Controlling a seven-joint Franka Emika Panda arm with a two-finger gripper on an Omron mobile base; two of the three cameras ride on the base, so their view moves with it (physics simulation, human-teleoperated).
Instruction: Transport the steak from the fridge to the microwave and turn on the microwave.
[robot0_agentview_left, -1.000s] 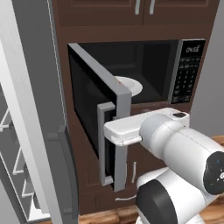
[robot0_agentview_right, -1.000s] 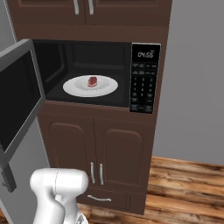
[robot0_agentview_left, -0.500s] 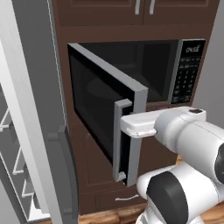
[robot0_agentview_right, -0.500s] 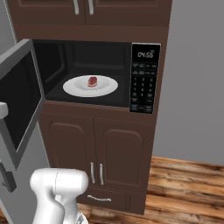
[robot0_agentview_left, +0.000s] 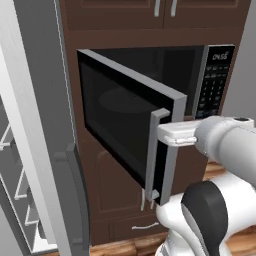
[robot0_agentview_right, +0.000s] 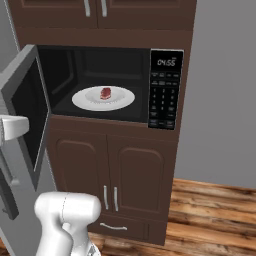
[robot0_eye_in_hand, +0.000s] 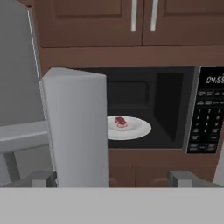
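Door (robot0_agentview_left: 132, 125) of the microwave (robot0_agentview_left: 215, 80) stands half shut in left base view w/ the arm's white end against its outer edge by the handle (robot0_agentview_left: 152, 150); push should go flat and steady near that free edge till it latches, then go for the keypad (robot0_agentview_left: 210, 90). Right base view gives what the left can't: steak (robot0_agentview_right: 106, 93) on the white plate (robot0_agentview_right: 82, 102) inside the cavity, fridge job done. Hand view has the hand (robot0_eye_in_hand: 111, 178) w/ fingers spread wide, holding nothing, door edge between them, steak behind.
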